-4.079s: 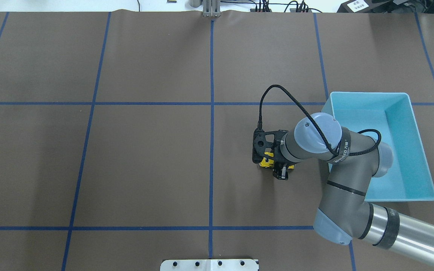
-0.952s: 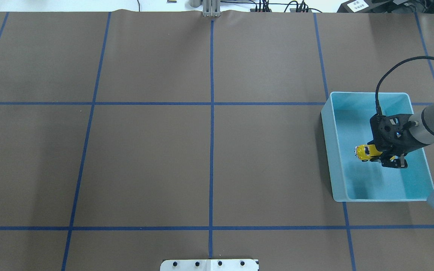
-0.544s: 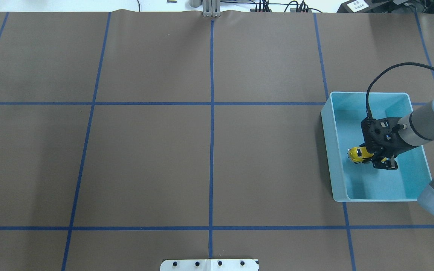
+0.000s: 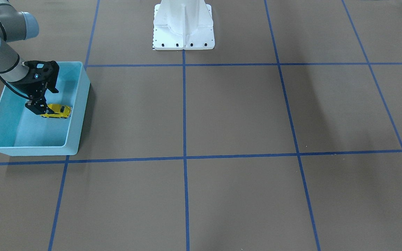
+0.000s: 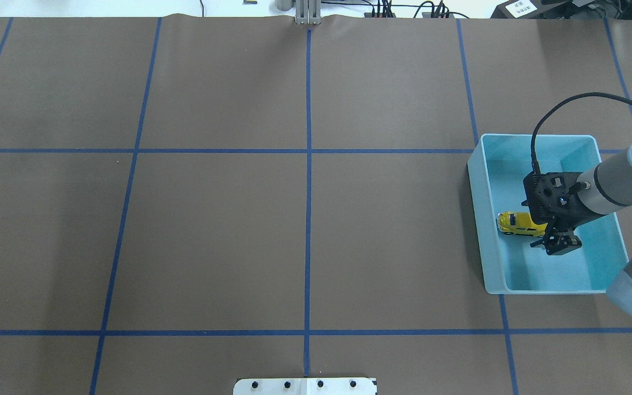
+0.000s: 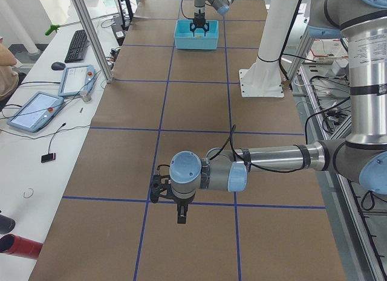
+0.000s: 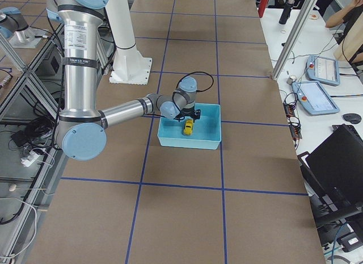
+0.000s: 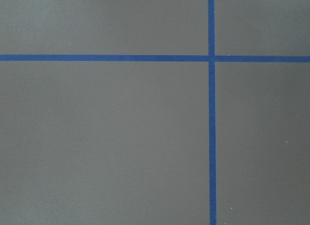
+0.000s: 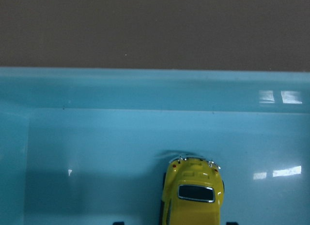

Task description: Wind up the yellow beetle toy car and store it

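Car (image 5: 516,223) sits upright on the floor of the bin (image 5: 477,219), near the wall facing the counter's (image 5: 212,230) middle. The right end effector (image 5: 556,244) hangs at its tail, fingers spread wider than the body. The left end effector (image 6: 180,213) hovers over the counter, well apart; spread or pressed together, I cannot tell.

Nothing legible anywhere. Print on the white card (image 5: 519,7) past the far right corner of the table (image 5: 217,230) and on the arm sticker (image 7: 76,45) too small to read.
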